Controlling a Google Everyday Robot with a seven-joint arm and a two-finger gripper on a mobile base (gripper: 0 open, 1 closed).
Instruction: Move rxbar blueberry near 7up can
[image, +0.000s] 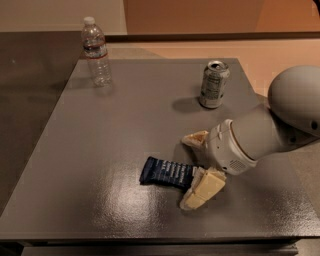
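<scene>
Rxbar (165, 172) lies flat on the table, toward 6 o'clock of the top, and well apart from the can (214, 85), so I judge the task is only at its beginning: nothing is moved yet. The can stands upright at about 1 o'clock from the rxbar, near the far right part of the top. The gripper (190, 171) is low at the right end of the rxbar, with its jaws wide. One finger is at 12 o'clock of that end and the other at 6 o'clock, so the end of the wrapper sits between them. The lower finger seems to touch the wrapper, but I cannot tell it for sure. What is left, as I judge it, is to close on the rxbar, lift it, carry it toward 1 o'clock and put it down just beside the can.

The room has a brownish wall (200, 15) at 12 o'clock and a pale floor (270, 55) at 2 o'clock. The table (100, 150) is grey, flat and a little shiny. The arm (260, 137) comes in from 3 o'clock. A clear bottle (96, 52) stands at 11 o'clock, far from both task things.
</scene>
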